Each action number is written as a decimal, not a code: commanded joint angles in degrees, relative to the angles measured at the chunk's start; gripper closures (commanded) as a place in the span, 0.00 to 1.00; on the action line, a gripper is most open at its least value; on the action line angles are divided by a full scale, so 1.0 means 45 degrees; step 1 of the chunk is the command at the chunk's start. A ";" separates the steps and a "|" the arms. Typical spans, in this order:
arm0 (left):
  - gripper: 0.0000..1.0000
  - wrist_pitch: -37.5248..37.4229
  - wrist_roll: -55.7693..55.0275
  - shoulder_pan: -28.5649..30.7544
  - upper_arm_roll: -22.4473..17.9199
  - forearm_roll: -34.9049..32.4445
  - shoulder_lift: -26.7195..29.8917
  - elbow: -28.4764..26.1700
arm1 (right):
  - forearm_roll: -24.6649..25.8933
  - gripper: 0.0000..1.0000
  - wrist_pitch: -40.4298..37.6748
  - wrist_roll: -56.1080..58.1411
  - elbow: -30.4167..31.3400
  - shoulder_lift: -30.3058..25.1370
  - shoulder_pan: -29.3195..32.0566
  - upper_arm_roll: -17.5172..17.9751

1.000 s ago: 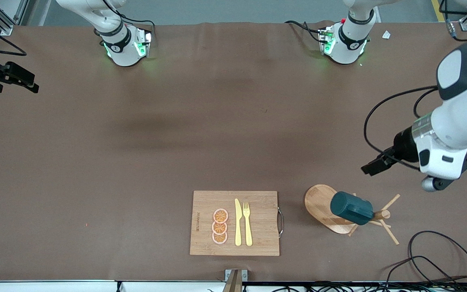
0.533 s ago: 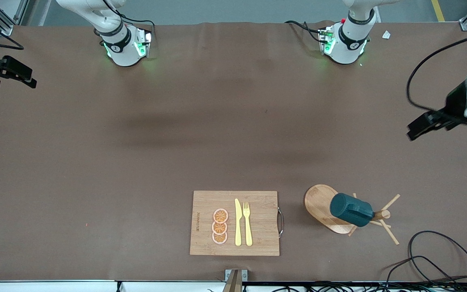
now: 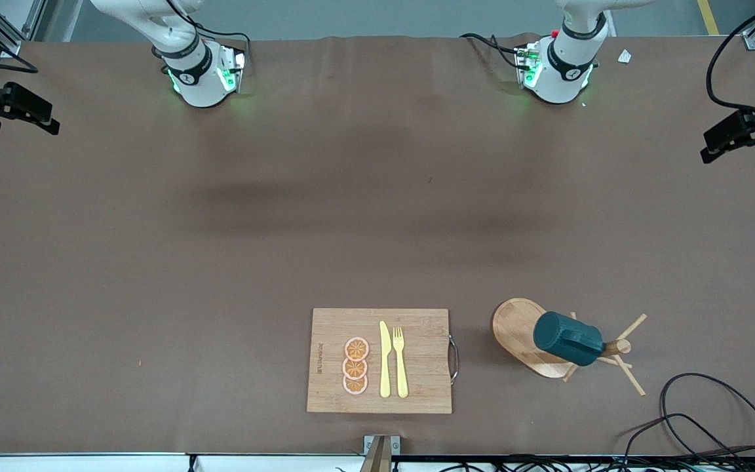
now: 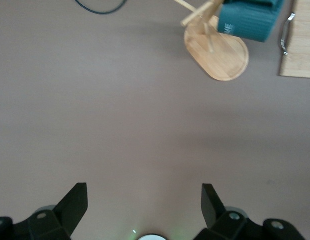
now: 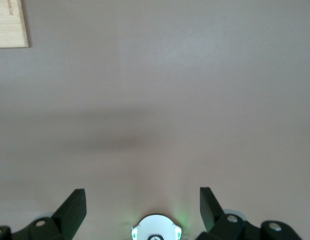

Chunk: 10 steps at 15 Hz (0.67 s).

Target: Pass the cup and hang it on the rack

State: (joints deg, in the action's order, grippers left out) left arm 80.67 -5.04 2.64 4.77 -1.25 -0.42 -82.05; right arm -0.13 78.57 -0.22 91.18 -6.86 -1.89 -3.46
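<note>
The dark teal cup (image 3: 567,338) hangs on a peg of the light wooden rack (image 3: 522,334), which stands near the front camera toward the left arm's end of the table. Both show in the left wrist view, the cup (image 4: 250,20) above the rack's oval base (image 4: 222,55). My left gripper (image 3: 718,141) is open and empty, high over the table's edge at the left arm's end; its fingers (image 4: 74,205) are spread wide. My right gripper (image 3: 30,118) is open and empty over the right arm's end, fingers (image 5: 72,207) spread.
A wooden cutting board (image 3: 325,328) with orange slices (image 3: 356,366), a yellow knife (image 3: 385,359) and a fork (image 3: 400,360) lies beside the rack. Black cables (image 3: 698,413) loop near the corner at the left arm's end. The board's corner shows in the right wrist view (image 5: 9,25).
My left arm has drawn up and away from the rack to the table's edge. The cup stays hanging on the rack. The right gripper has shifted slightly.
</note>
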 commanded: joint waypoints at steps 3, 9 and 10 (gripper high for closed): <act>0.00 0.0256 -0.0051 -0.0431 -0.0260 0.0298 0.1088 -0.1373 | -0.0010 0.00 0.0079 -0.0010 0.0442 -0.0467 0.0732 0.0807; 0.00 0.0530 -0.0032 -0.0353 -0.0162 0.0785 0.1479 -0.2017 | -0.0224 0.00 0.0021 -0.0030 0.0636 -0.0838 0.0655 0.0730; 0.00 0.0666 -0.0051 -0.0372 -0.0162 0.0806 0.1693 -0.2290 | -0.0225 0.00 0.0021 -0.0030 0.0637 -0.0839 0.0655 0.0711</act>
State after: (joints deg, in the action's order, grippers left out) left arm 81.85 -5.04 1.18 4.20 1.25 3.58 -88.11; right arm -0.32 78.24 -0.24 91.37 -8.11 -0.37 -1.09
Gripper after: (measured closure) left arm 0.000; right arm 0.000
